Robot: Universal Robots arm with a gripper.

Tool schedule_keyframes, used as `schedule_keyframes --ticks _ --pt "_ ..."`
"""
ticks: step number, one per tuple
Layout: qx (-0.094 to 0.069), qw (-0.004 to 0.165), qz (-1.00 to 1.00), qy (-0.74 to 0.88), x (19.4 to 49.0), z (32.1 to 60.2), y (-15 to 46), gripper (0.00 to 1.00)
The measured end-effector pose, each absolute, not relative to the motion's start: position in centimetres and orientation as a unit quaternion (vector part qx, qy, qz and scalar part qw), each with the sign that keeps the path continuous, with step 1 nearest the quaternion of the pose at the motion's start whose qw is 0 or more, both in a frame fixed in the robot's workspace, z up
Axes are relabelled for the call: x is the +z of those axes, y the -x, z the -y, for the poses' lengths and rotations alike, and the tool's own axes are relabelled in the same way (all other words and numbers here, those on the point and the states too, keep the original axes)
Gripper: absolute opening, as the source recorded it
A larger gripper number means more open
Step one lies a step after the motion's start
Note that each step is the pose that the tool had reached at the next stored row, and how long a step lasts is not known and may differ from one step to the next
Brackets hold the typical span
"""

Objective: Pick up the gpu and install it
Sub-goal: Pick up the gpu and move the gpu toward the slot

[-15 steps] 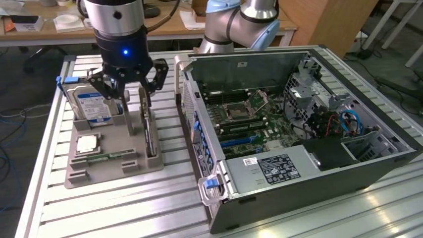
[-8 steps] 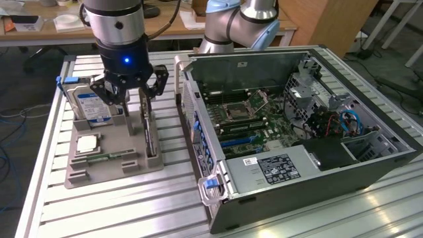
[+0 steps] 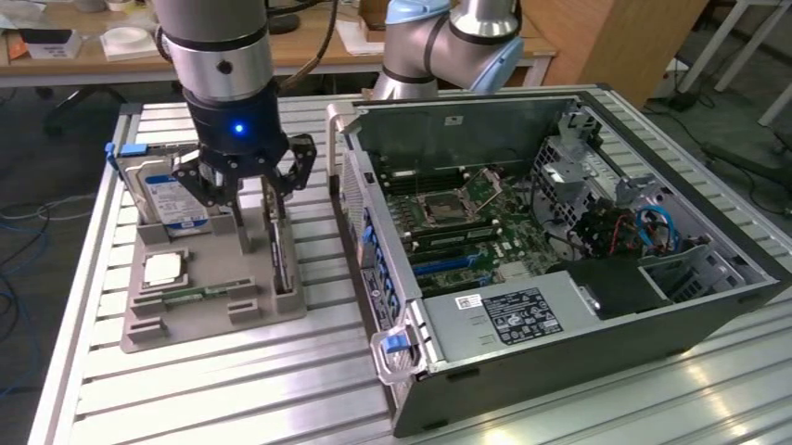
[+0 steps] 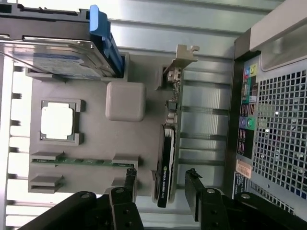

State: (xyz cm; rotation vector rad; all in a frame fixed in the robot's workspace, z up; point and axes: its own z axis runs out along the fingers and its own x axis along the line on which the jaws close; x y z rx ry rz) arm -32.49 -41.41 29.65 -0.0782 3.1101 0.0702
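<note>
Gripper (image 3: pixel 260 211) (image 4: pixel 160 173) is spread wide, one finger each side of the gpu (image 3: pixel 282 260) (image 4: pixel 168 143), w/ a gap showing on both sides in the wrist view, so nothing is pinched.

The gpu stands on edge in a slot of the grey holder tray (image 3: pixel 210 320) (image 4: pixel 96 139), on the side nearest the open PC case (image 3: pixel 557 306) (image 4: pixel 273 120). It's a thin green circuit card w/ a black cooler shroud on one face; the shroud's edge carries light lettering. A bright metal bracket w/ a bent tab sits at the card's far end from the fingers.

Other tray slots: hard drive (image 3: pixel 167 195) (image 4: pixel 57 57) w/ blue label, upright; a square CPU (image 3: pixel 163 269) (image 4: pixel 56 120) lying flat; a memory stick (image 3: pixel 198 295) (image 4: pixel 79 161) on edge. Tray and case both sit on a slatted metal table (image 3: pixel 248 389).
</note>
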Motion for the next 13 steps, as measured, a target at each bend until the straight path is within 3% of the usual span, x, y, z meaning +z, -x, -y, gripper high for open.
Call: schedule_keyframes --ticks 13 --pt "0.022 0.016 -1.000 0.000 27.5 41.4 31.9 0.53"
